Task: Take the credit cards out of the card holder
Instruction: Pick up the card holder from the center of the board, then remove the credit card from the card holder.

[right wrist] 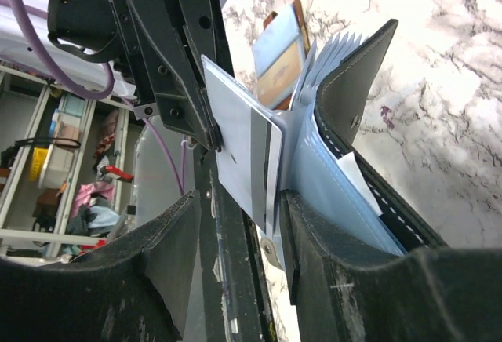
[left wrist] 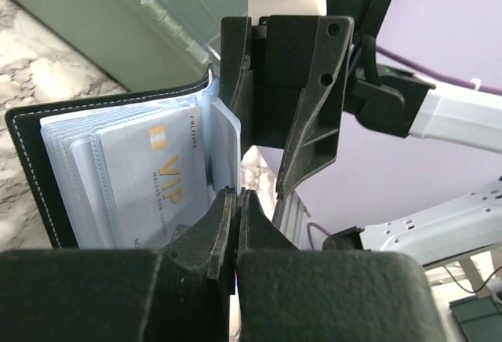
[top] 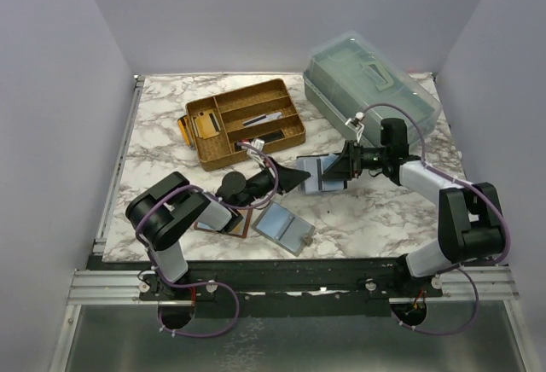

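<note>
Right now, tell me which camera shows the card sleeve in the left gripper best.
Right wrist: the card sleeve shows its striped face, pinched by the left gripper. Left wrist sees it nearly edge-on; the top view shows it too small.

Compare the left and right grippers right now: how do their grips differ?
The left gripper is pinched fully shut, while the right gripper stands about half wide. The left gripper holds the black card holder by the edge of a card sleeve; the right gripper is still closing around the striped card sleeve. Both are black two-finger grippers, facing each other nose to nose above the marble table.
</note>
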Tool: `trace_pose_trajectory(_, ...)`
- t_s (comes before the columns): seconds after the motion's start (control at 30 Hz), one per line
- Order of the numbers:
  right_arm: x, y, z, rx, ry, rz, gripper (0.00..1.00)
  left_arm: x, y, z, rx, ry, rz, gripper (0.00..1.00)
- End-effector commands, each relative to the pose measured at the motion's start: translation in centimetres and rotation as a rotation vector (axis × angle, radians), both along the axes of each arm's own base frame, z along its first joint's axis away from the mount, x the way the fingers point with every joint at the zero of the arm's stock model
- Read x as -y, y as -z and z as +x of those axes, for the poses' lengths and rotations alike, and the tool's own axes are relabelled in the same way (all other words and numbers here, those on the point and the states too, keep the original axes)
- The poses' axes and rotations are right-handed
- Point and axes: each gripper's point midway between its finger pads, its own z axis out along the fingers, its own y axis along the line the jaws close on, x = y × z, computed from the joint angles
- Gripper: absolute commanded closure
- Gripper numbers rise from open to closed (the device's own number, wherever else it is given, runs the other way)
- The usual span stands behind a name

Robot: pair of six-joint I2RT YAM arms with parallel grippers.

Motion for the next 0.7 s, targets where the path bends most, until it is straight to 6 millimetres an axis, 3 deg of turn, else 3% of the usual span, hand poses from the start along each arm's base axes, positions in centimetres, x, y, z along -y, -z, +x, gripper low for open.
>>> trace_pose_trajectory(0.0,0.0,-3.0,-1.5,0.043,-0.068,0.093,0.5,0.5,-9.9,-1.9,0.204,0.057,-0.259,1.0)
trace_pose_trajectory(0.27,0.4,-5.2,-2.4,0.063,-0.114,0.139,0.57,1.7,-11.0,-2.4,0.209,0.082,-0.29,1.0)
trace_pose_trajectory(0.57,1.5,-6.2,-2.5,0.069,-0.116,0.157,0.72,2.7,-8.9,-2.4,0.173,0.081,-0.254,1.0)
trace_pose_trajectory(0.67,1.7,-6.3,-2.4,0.073,-0.112,0.158,0.84,3.0,-8.3,-2.5,0.165,0.08,-0.238,1.0)
